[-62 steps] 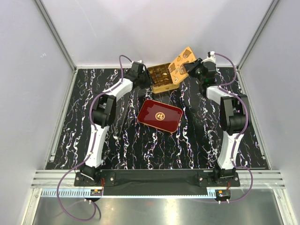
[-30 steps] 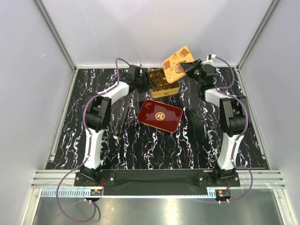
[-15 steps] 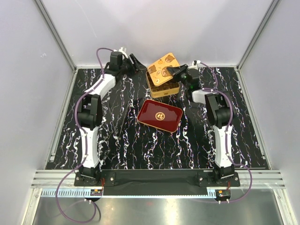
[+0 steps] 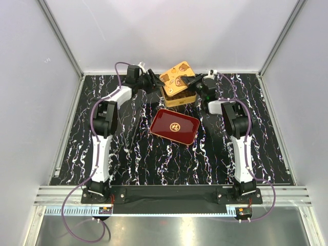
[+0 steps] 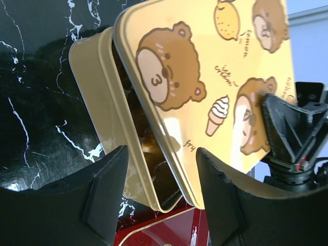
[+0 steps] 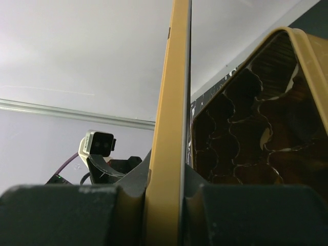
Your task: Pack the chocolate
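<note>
Black marbled table, white walls: at twelve o'clock, tin with lid tilted over it, clamped by its three-o'clock edge between right gripper's fingers, likely so as to swing it down squarely. Chocolate in the tin's cells, mostly shadowed under that lid; red tray at centre, apart from both arms. Left gripper at tin's nine-o'clock side, fingers apart and holding nothing, probably placed to steady the tin or guide the lid home.
</note>
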